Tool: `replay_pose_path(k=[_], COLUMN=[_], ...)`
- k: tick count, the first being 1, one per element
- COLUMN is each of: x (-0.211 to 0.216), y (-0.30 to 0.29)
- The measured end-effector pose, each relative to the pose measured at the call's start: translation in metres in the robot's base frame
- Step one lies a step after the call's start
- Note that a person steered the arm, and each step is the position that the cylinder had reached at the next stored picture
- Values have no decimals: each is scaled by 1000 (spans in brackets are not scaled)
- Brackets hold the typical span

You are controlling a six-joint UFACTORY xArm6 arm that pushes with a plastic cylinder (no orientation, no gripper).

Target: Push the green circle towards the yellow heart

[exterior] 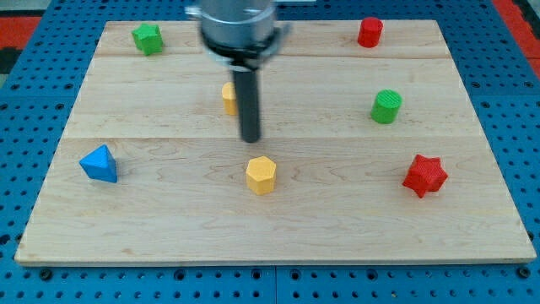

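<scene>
The green circle [386, 106] is a short green cylinder at the right of the wooden board [169, 219]. A yellow block [229, 98], likely the yellow heart, sits near the middle, half hidden behind my rod. My tip [251, 138] rests on the board just below and right of that yellow block, far to the left of the green circle. A yellow hexagon [261, 176] lies just below my tip.
A green block [148, 39] sits at the top left, a red cylinder [369, 32] at the top right, a red star [424, 175] at the right, and a blue triangle [99, 164] at the left. Blue pegboard surrounds the board.
</scene>
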State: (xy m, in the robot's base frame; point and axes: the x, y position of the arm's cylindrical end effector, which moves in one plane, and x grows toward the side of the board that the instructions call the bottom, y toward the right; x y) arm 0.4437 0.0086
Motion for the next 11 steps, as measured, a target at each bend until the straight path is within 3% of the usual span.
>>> replay_pose_path(k=[2, 4, 6, 10, 11], x=[-22, -46, -63, -100, -113], y=[202, 255, 235, 95, 100])
